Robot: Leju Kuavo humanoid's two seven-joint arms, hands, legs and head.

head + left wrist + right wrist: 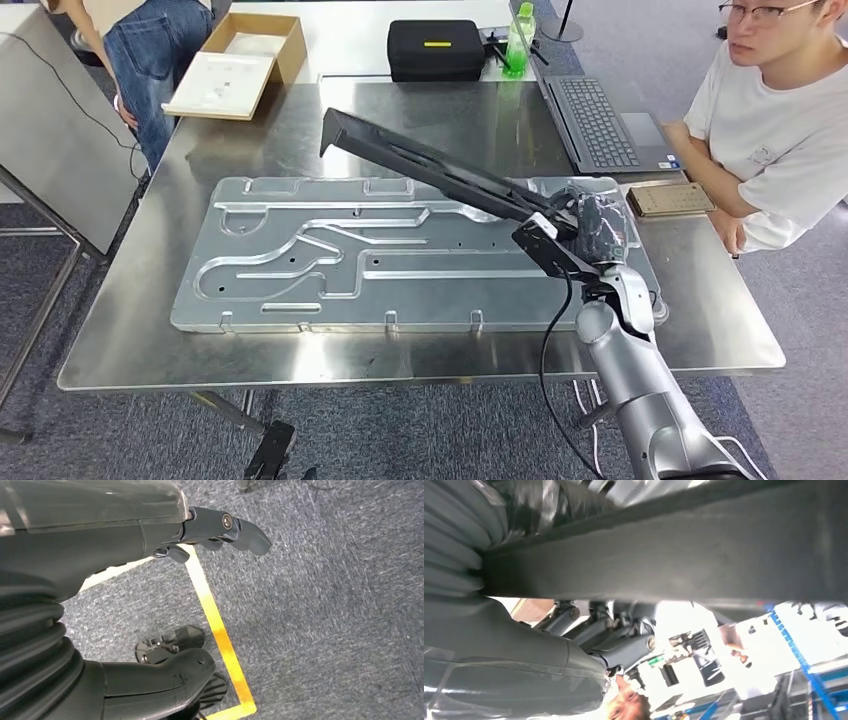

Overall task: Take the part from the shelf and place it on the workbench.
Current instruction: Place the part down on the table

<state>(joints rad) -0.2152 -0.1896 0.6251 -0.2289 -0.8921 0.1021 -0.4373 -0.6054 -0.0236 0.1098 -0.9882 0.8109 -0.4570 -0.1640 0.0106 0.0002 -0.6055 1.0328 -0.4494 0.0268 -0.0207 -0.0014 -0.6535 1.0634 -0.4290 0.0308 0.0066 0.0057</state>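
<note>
Head view, far left: a person in jeans (150, 60) stood at the far-left corner of the workbench (120, 340), beside an open cardboard box (240, 62).
Workbench middle: a large grey stamped metal panel (300, 265) lay flat across the steel top, filling most of its width.
Part: the long black bar-shaped part (420, 160) was held tilted above the panel, its free end raised toward the far left, its near end at the right hand.
Far edge: a black zipped case (436, 48) and a green bottle (519, 42) stood behind the panel, with a laptop (600, 120) to their right.
Right hand: the right hand (590, 228) gripped the part's right end over the panel's right corner; in the right wrist view the fingers (624, 635) looked curled under the dark bar, though that close picture was murky.
Right edge: a seated person in a white shirt (780, 130) leaned on the bench, near a brown phone-like slab (670, 199).
Left hand: in the left wrist view the left hand (150, 610) hung over grey carpet (340, 605) crossed by yellow tape (220, 635), fingers (240, 530) apart from the thumb and holding nothing.
</note>
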